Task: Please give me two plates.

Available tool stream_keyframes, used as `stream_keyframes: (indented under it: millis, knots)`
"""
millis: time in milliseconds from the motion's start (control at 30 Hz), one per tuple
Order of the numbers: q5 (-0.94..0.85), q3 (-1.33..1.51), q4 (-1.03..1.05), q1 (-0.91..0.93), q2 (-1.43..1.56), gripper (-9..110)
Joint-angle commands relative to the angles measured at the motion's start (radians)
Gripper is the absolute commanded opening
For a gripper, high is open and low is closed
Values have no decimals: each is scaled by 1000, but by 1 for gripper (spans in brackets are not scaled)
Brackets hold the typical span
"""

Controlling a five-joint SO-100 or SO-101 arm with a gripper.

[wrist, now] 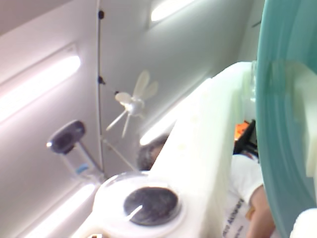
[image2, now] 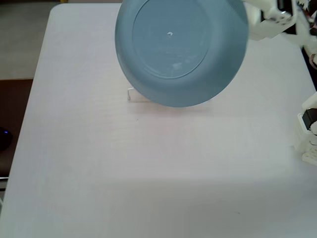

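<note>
A light blue plate (image2: 181,49) hangs in the air above the far part of the white table (image2: 99,163), tilted, its underside facing the fixed camera. My gripper (image2: 250,27) holds it by the right rim and is shut on it; the plate covers the fingertips here. In the wrist view the plate (wrist: 282,129) fills the right edge. Its rim sits between the broad white finger (wrist: 208,148) and a second white finger at the far right, where my gripper (wrist: 260,99) clamps it. No other plate is in view.
A small white bracket-like thing (image2: 131,94) sits on the table under the plate. Another white robot part (image2: 308,134) stands at the right edge. The wrist view looks up at ceiling lights, a fan (wrist: 132,103), a webcam (wrist: 66,136) and a person (wrist: 245,193).
</note>
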Motion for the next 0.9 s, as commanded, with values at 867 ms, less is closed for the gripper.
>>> stream_keyframes:
  millis: [867]
  knots:
    - [-23, 107, -290, 2, -71, 0]
